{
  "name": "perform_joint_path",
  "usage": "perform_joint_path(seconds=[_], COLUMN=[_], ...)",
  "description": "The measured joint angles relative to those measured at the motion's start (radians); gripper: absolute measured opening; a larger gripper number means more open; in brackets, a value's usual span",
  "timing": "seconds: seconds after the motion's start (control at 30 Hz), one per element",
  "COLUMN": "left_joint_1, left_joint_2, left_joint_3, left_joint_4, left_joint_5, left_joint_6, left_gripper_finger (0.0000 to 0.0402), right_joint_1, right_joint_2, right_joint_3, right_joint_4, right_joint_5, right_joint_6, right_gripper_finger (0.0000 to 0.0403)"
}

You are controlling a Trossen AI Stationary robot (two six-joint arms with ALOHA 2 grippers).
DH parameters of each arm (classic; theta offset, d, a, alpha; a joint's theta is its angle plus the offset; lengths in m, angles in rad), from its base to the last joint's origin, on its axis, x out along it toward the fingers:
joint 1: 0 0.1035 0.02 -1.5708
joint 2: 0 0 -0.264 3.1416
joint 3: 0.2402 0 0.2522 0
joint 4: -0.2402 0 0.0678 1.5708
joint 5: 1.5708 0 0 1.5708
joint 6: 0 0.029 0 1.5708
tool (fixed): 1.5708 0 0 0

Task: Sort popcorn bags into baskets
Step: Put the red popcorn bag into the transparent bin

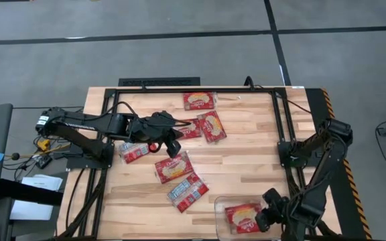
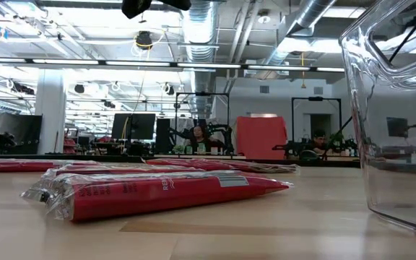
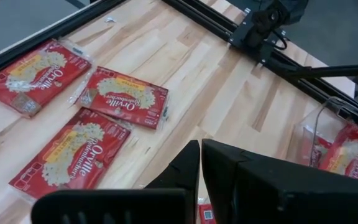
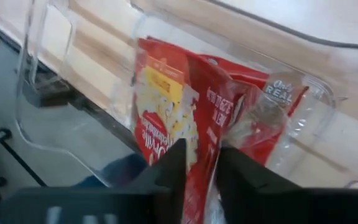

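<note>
Tabletop's clear basket (image 1: 221, 215) holds a popcorn bag (image 1: 241, 217) pinched in the right claw (image 1: 265, 219)

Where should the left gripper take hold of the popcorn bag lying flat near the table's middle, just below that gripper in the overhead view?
Probably from straight above, closing across a short edge of the popcorn bag. It lies flat on the table, tilted, so there is no raised side to pinch. Its upper edge nearest the left gripper is free, while another bag lies close below it.
</note>
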Motion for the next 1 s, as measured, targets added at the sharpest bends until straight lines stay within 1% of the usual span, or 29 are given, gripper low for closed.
perform_joint_path(seconds=[0.1, 0.2, 0.27, 0.33, 0.43, 0.53, 0.67, 0.77, 0.87, 1.0], left_joint_1=[0.0, 0.0, -0.009, -0.034, -0.11, -0.216, -0.365, -0.455, -0.512, -0.55], left_joint_2=[0.0, 0.0, 0.0, 0.0, 0.006, 0.038, 0.116, 0.202, 0.281, 0.373], left_joint_3=[0.0, 0.0, 0.0, 0.0, 0.0, -0.004, -0.005, -0.005, -0.006, -0.006], left_joint_4=[-0.009, -0.047, -0.084, -0.133, -0.204, -0.258, -0.295, -0.288, -0.279, -0.247], left_joint_5=[0.054, 0.123, 0.162, 0.168, 0.124, 0.054, -0.026, -0.068, -0.09, -0.099], left_joint_6=[0.011, 0.012, 0.011, 0.006, -0.037, -0.107, -0.215, -0.294, -0.349, -0.385], left_gripper_finger=[0.0006, 0.0004, 0.0001, 0.0, 0.0, 0.0, 0.0, 0.0, 0.0, 0.0], right_joint_1=[-0.001, -0.006, -0.014, -0.03, -0.079, -0.158, -0.291, -0.398, -0.502, -0.602], right_joint_2=[-0.012, -0.063, -0.11, -0.162, -0.229, -0.262, -0.263, -0.246, -0.223, -0.201], right_joint_3=[0.0, 0.0, 0.0, 0.0, 0.001, 0.001, 0.001, 0.001, 0.001, 0.001], right_joint_4=[-0.001, -0.022, -0.038, -0.06, -0.103, -0.136, -0.116, -0.065, -0.006, 0.072], right_joint_5=[-0.012, -0.032, -0.03, -0.024, -0.014, 0.009, 0.011, -0.023, -0.071, -0.077], right_joint_6=[-0.039, -0.075, -0.104, -0.144, -0.229, -0.363, -0.609, -0.801, -0.951, -1.075], right_gripper_finger=[0.0157, 0.0192, 0.0207, 0.0214, 0.0214, 0.0207, 0.02, 0.0207, 0.0226, 0.0243])
